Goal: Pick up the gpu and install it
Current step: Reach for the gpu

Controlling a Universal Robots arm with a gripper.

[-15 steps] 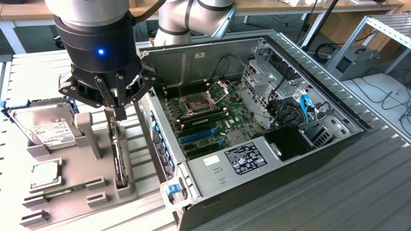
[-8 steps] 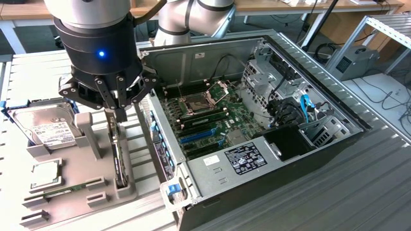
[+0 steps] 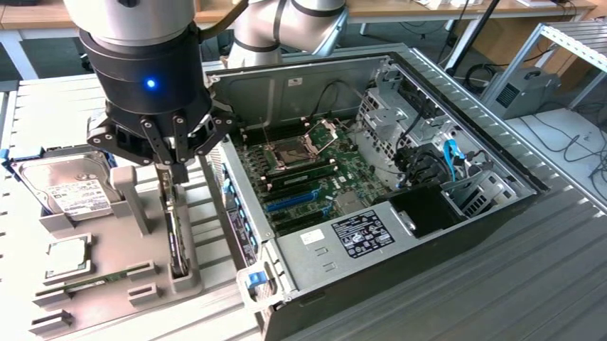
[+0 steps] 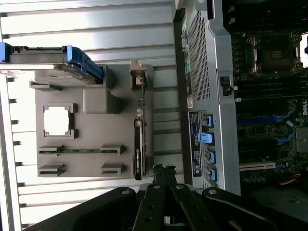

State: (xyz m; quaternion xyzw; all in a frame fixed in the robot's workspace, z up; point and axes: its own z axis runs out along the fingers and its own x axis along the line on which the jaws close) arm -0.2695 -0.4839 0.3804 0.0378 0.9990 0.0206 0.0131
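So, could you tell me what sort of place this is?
Probably a robotics lab bench for PC assembly: an open case with a bare motherboard, and a grey fixture holding a hard drive and gpu.

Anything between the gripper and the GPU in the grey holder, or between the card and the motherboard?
Nothing visible separates the shut gripper from the black-cooler GPU standing edge-up beneath it. The open grey case's wall stands between the grey holder and the green motherboard.

readable text: "DELL" on the motherboard | hard drive label (image 3: 71, 193): illegible; case sticker (image 3: 362, 236): illegible
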